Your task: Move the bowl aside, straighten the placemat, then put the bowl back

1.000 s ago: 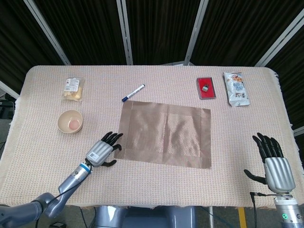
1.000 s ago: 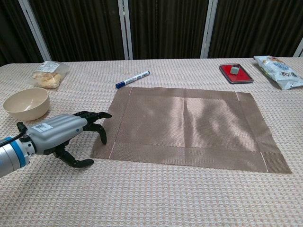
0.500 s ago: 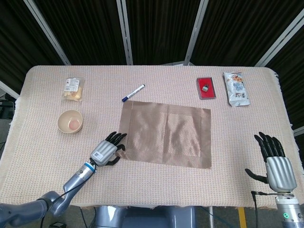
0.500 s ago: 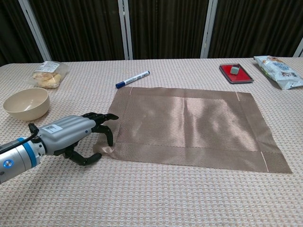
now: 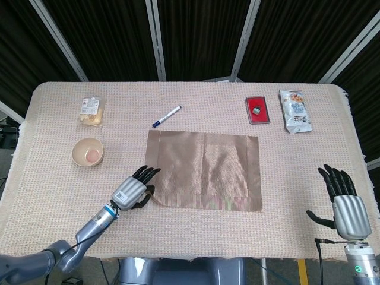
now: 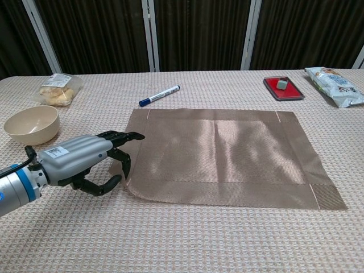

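Brown woven placemat is apparently pinched at its near-left corner by the left hand for squaring, with the bowl parked aside and the right hand idle, fingers spread.

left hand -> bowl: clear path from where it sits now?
Probably yes. The left hand is at the placemat's near-left corner; the bowl stands apart to its left with only bare tablecloth between.

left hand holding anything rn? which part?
The left hand pinches the placemat at its near-left corner. The right hand holds nothing.
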